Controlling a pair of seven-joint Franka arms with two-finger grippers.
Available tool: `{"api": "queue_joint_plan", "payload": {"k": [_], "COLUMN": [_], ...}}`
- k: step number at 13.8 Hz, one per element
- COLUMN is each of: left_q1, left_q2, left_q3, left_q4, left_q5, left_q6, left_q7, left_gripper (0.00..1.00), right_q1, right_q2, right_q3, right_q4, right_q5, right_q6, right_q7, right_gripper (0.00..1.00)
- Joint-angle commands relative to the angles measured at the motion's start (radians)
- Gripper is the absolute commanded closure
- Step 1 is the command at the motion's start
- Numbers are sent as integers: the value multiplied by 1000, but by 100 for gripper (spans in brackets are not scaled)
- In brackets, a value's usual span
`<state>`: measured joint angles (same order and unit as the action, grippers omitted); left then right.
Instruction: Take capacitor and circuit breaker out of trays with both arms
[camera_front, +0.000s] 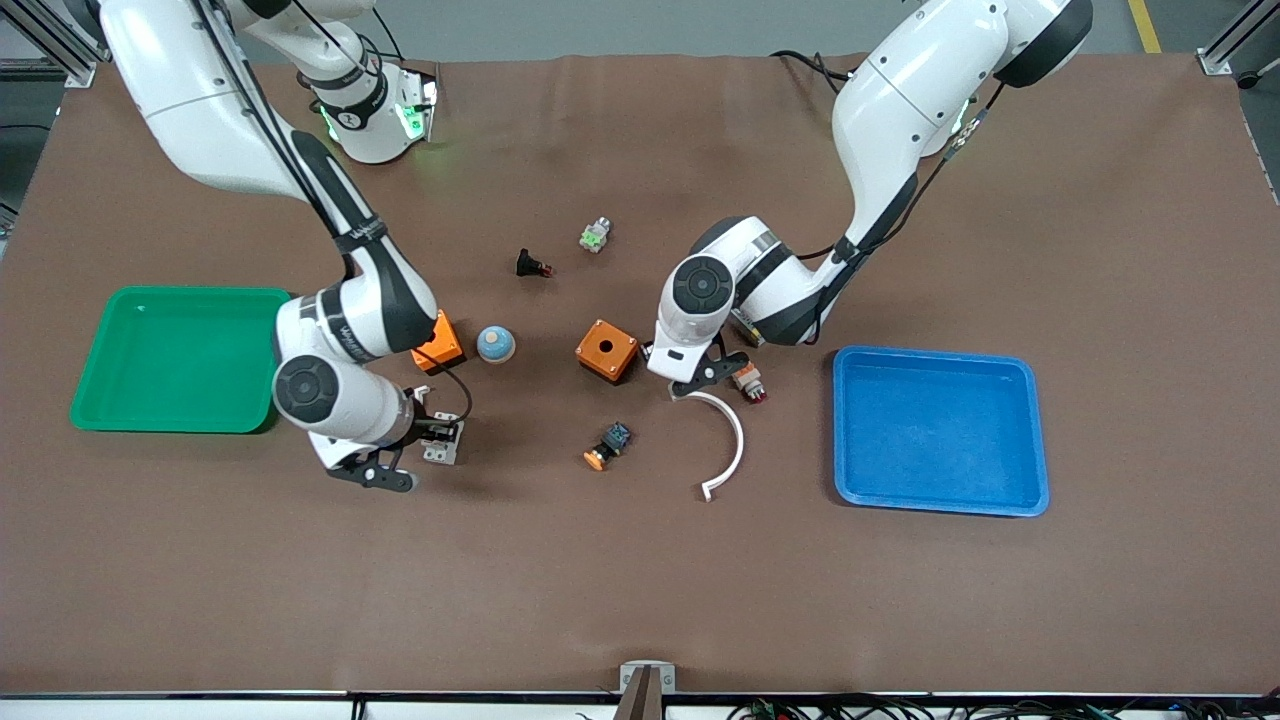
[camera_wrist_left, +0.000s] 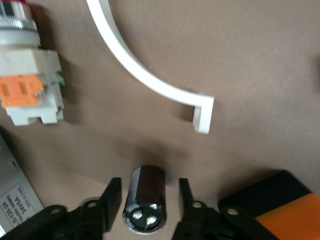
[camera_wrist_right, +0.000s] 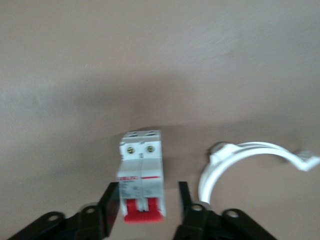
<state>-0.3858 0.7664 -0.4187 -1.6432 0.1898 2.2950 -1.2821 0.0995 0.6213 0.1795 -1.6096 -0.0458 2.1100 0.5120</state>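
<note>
The capacitor (camera_wrist_left: 145, 200), a stubby black cylinder with two pale terminals on its end, lies on the brown mat between the fingers (camera_wrist_left: 111, 197) of my left gripper (camera_wrist_left: 148, 197). The jaws stand open with a gap on each side. In the front view my left gripper (camera_front: 690, 388) hides it. The breaker (camera_wrist_right: 141, 175), white with a red switch end, lies on the mat inside my open right gripper (camera_wrist_right: 147, 202). One finger is close against it and the other stands apart. The front view shows the breaker (camera_front: 443, 441) beside the green tray, at my right gripper (camera_front: 432, 440).
A green tray (camera_front: 170, 360) sits at the right arm's end and a blue tray (camera_front: 940, 430) at the left arm's end. Two orange boxes (camera_front: 606, 350) (camera_front: 440, 342), a white curved clip (camera_front: 735, 440), a white-orange indicator (camera_front: 748, 380), an orange-capped switch (camera_front: 608, 446) and a black button (camera_front: 532, 265) lie between the trays.
</note>
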Motion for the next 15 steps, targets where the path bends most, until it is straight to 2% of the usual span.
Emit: {"api": "queue_joint_plan", "payload": {"k": [1, 4, 7, 9, 12, 15], "left_q1": [22, 102, 212, 264, 355, 447], "left_q2": [-65, -183, -232, -272, -386, -493], "left_q3": [30, 70, 70, 72, 67, 58], "left_q4": [17, 40, 167, 235, 238, 240], "left_q5": [22, 23, 23, 23, 20, -3], "left_q6": [-17, -60, -234, -339, -426, -543], "left_q7": [-13, 80, 267, 370, 488, 729], "left_gripper": [0, 0, 0, 0, 0, 0], "right_q1": [-64, -144, -181, -193, -190, -166], "right_q2": [-78, -221, -362, -452, -589, -592], "right_q3": [8, 11, 3, 6, 8, 9], "right_q4": [82, 76, 71, 80, 37, 13], "right_q5": [23, 24, 24, 24, 47, 60], "right_q6": [-146, -221, -321, -445, -453, -435], "right_q7": [-97, -144, -151, -150, -185, -220], "right_gripper": [0, 0, 0, 0, 0, 0]}}
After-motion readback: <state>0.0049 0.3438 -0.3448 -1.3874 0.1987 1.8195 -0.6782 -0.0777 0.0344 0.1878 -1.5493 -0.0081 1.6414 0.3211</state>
